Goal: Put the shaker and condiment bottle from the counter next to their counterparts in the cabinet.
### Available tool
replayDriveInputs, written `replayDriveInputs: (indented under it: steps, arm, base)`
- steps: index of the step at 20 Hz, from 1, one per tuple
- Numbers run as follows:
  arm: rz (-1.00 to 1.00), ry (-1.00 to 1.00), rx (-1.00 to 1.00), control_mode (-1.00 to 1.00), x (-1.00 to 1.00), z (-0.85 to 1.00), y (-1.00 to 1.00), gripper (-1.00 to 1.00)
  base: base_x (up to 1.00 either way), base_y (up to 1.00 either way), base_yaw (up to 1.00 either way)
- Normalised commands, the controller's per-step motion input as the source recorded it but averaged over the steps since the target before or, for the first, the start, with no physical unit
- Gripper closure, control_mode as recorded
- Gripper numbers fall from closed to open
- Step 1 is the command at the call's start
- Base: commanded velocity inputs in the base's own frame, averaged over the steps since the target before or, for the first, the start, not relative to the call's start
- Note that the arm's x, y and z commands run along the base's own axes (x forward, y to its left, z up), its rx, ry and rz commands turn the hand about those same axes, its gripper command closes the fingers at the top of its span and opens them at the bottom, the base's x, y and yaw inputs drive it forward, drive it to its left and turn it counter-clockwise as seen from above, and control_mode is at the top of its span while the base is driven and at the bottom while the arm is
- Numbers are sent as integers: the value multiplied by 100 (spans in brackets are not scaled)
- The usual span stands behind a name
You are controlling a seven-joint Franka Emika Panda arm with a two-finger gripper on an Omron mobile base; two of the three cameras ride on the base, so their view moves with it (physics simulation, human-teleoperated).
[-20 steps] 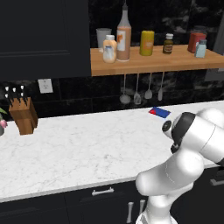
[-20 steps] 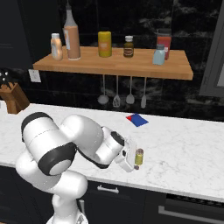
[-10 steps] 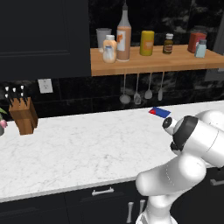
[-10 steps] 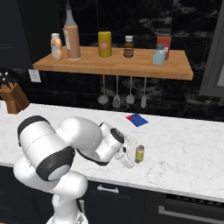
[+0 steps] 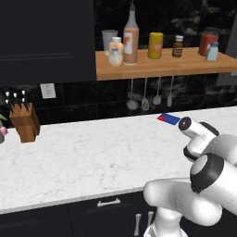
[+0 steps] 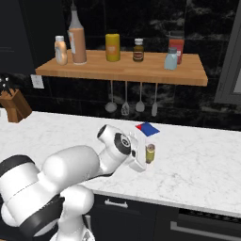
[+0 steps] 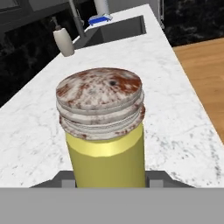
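The jaws are clamped on the yellow-green shaker [image 6: 150, 153], held just above the white bench [image 6: 197, 164] near its front edge. The shelf [image 6: 127, 70] with the blue shaker [image 6: 171, 59] sits high behind. Likely risks: the small shaker slipping during the lift, or knocking neighbouring bottles on arrival.

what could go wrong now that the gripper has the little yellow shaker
The gripper grips the shaker low on its body, so it may tip or slip when lifted. On the cabinet, its place beside the pale blue shaker sits tight against the red container; either could get knocked.
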Motion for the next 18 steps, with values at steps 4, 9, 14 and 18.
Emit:
replayDriveInputs:
  steps: [4, 9, 14, 18]
  arm:
    - [29, -8, 1, -100, -1, 37, 1, 100]
    - [28, -5, 0, -100, -28, 48, 0, 100]
    - [27, -6, 0, -100, -41, 59, 0, 100]
    - [27, -5, 0, -100, -34, 55, 0, 100]
  base:
    - [0, 0, 0]
    - [0, 0, 0]
    - [0, 0, 0]
    - [0, 0, 0]
